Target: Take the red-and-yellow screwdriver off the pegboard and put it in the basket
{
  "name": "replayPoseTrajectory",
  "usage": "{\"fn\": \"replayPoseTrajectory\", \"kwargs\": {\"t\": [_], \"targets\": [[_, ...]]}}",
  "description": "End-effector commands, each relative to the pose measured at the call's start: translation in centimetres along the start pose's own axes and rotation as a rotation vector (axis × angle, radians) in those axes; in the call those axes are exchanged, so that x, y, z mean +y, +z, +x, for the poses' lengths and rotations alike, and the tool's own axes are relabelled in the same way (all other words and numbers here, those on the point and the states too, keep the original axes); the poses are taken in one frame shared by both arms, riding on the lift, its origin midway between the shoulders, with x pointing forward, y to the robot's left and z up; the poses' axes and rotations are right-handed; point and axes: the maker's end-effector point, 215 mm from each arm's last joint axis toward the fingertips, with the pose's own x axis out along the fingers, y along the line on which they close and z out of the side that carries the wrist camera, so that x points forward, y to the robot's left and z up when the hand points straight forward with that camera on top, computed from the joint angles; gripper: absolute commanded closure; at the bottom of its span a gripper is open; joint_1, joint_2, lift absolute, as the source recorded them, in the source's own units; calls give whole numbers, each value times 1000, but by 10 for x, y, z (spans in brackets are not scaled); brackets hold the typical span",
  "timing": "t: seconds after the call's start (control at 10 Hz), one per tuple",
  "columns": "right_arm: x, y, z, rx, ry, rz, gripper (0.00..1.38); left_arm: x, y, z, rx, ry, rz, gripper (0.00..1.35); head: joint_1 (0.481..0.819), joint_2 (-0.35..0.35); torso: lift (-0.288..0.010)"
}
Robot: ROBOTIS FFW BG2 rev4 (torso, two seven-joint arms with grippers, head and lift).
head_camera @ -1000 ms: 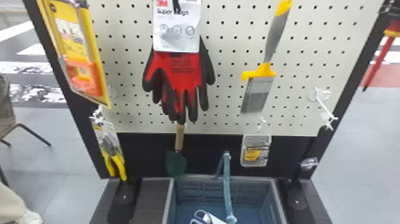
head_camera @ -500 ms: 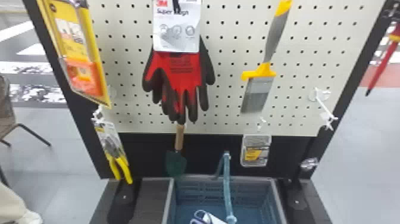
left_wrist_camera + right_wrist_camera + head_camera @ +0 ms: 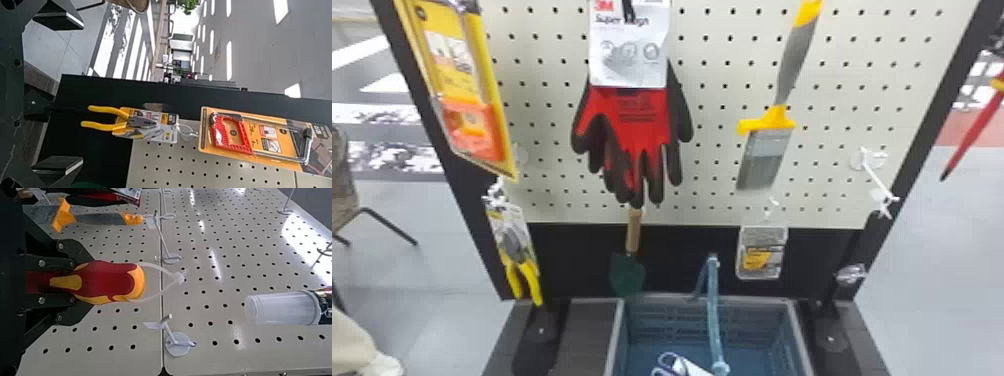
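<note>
Screwdriver [image 3: 972, 131] (head view): beyond the pegboard's [image 3: 712, 190] right side, tip down and leftward; the tip sits lower than a second ago, suggesting that the descent towards the basket has begun.
Basket [image 3: 617, 340] (head view): near, below the board and left of the tool; its raised handle [image 3: 713, 300] could obstruct entry.
Left gripper [image 3: 83, 94] (left wrist view): fingers spread, empty, facing the hanging pliers [image 3: 135, 122].
Right gripper [image 3: 73, 282] (right wrist view): clamped on the screwdriver, at the shaft end of its grip.
Loop [image 3: 179, 278] (right wrist view): apparently clear of the hooks; removal seems complete, the leftward carry remains.
</note>
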Motion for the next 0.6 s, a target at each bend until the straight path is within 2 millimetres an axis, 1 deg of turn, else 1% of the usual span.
{"fn": "replayPoseTrajectory", "kwargs": {"t": [0.0, 0.2, 0.5], "targets": [[3, -7, -6, -59, -19, 51, 1128, -2, 0, 0, 1, -6, -1, 99, 549, 0, -100], [2, -18, -11, -106, -47, 105, 1128, -3, -2, 0, 6, -7, -2, 99, 549, 0, -100], [7, -34, -15, -145, -66, 172, 1128, -4, -2, 1, 5, -12, -4, 99, 549, 0, -100]]}}
